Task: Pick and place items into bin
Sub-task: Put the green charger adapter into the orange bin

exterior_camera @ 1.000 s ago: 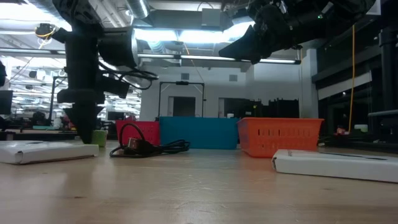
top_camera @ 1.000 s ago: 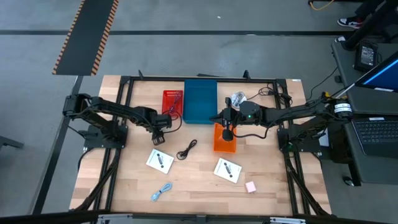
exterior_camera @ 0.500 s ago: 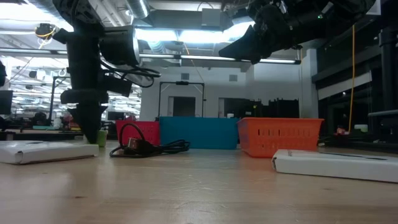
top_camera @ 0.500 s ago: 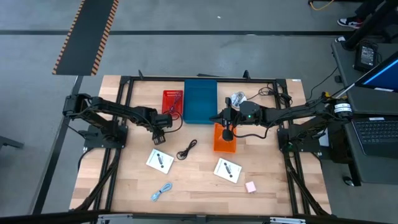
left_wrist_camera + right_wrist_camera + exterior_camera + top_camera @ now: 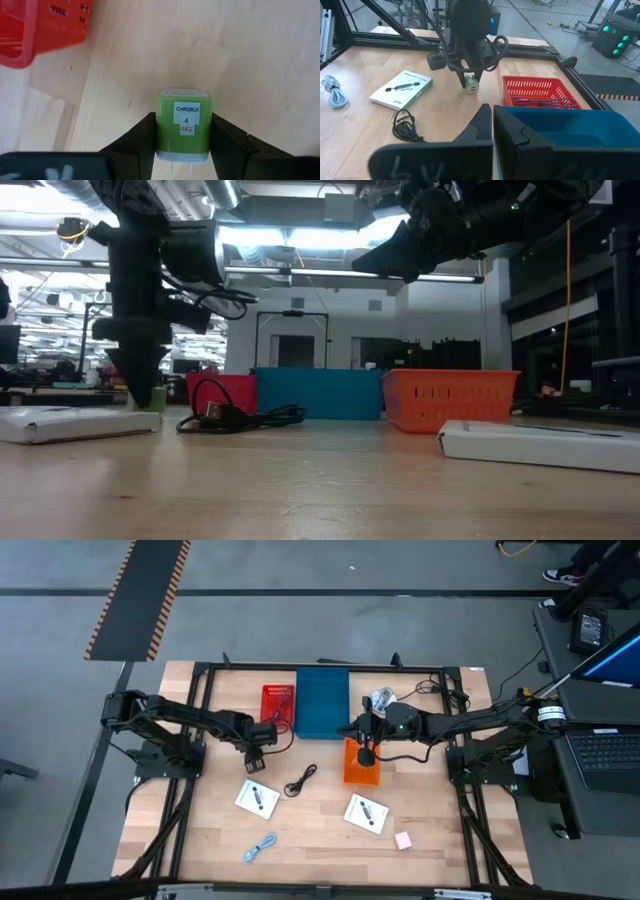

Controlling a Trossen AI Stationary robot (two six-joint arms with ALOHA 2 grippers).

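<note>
A green charger block (image 5: 183,125) with a white label is held just above the wooden table just in front of the red basket (image 5: 277,705). My left gripper (image 5: 182,120) points down over it and is shut on it; it also shows in the high view (image 5: 255,762) and the low view (image 5: 140,395). My right gripper (image 5: 492,112) is shut on nothing and hovers at the blue bin's (image 5: 322,702) right edge. On the table lie two white cards (image 5: 257,798) (image 5: 366,813), a black cable (image 5: 300,780), a light-blue cable (image 5: 260,848) and a pink block (image 5: 403,840). My left gripper pinches the green block by its two long side faces (image 5: 161,131), one finger (image 5: 142,145) on each side. The fingers come from above, pointing down. The block is held flat just above the table, label face up, its plug prongs (image 5: 180,167) sticking out level at one end.
An orange basket (image 5: 361,765) stands below my right arm, next to the blue bin. A round silver object (image 5: 381,698) lies at the far side, right of the blue bin. A black frame rims the table. Bare wood shows along the near edge.
My left gripper has stayed over the green block and its fingers have drawn in on it; in the low view less of the block shows beside the finger. The block is starting to rise with the gripper.
</note>
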